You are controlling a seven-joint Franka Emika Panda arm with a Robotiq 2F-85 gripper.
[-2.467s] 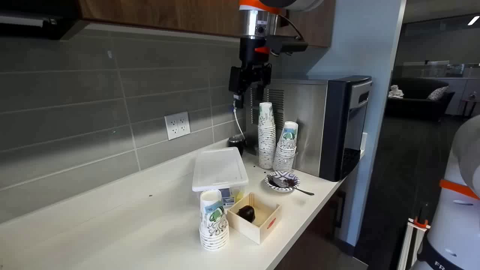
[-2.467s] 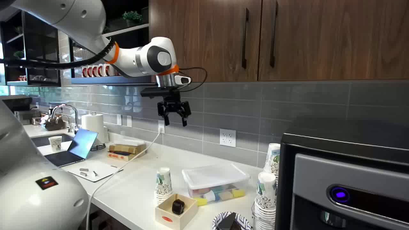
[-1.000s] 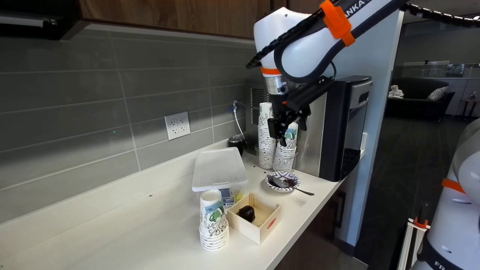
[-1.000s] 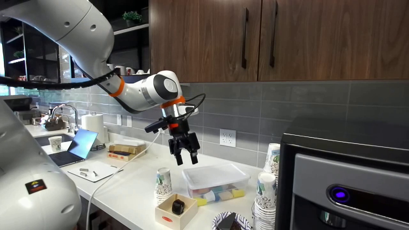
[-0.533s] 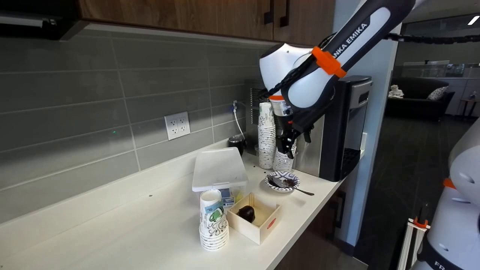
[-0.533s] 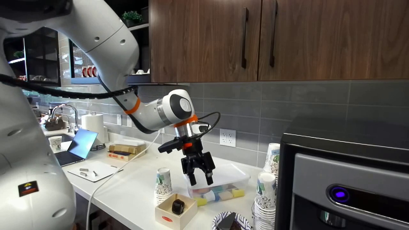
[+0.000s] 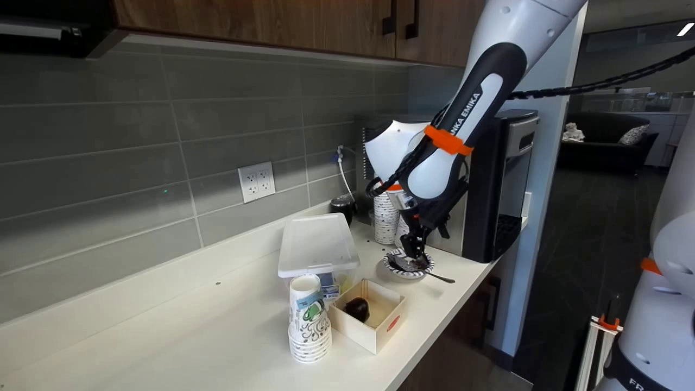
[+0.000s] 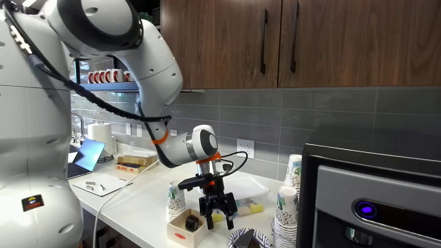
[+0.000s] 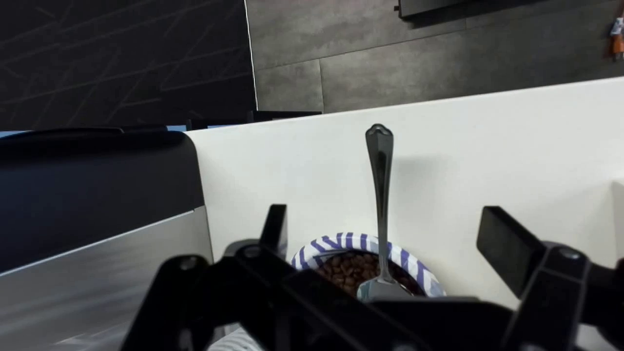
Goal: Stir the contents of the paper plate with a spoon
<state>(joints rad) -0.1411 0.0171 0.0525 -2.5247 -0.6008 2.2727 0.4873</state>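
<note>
Near the front edge of the counter [image 9: 292, 161], the spoon [image 9: 381, 195] rests in the bowl [image 9: 351, 242] of beans [image 9: 343, 273], its handle pointing to that edge. The claw [image 8: 220, 225] hangs fingers apart, the handle lengthwise between them in the wrist view.

Soft shadows fall on the bright counter [image 7: 228, 320].

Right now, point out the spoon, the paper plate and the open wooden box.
Spoon [image 9: 382, 204]: wrist view, on the middle of its handle.
Paper plate [image 9: 347, 242]: wrist view, on its striped rim.
Wooden box [image 7: 355, 330]: in an exterior view, on an outer side wall.
</note>
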